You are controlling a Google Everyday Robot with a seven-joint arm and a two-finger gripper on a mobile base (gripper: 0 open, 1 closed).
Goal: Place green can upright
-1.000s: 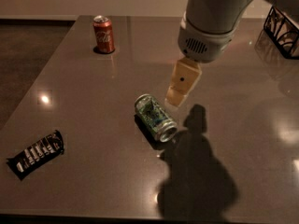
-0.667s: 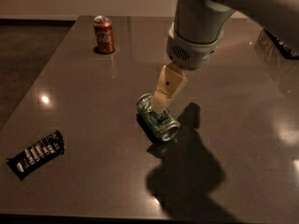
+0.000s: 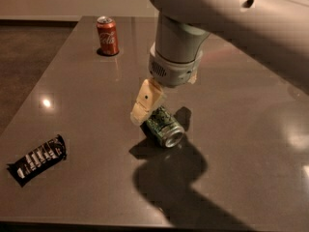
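Note:
The green can (image 3: 165, 127) lies on its side near the middle of the grey table (image 3: 87, 86), its silver end facing the front right. My gripper (image 3: 154, 111) hangs from the grey wrist directly over the can's far end. It is open. One cream finger (image 3: 145, 105) hangs above the can's left side. The other finger is mostly hidden behind the wrist. The can rests on the table and is not lifted.
A red cola can (image 3: 107, 35) stands upright at the back left. A black snack bar wrapper (image 3: 37, 159) lies at the front left. My arm casts a large shadow (image 3: 174, 182) in front of the green can.
My gripper has moved left and down, from beside the green can's right end to directly over it. The can has stayed in place.

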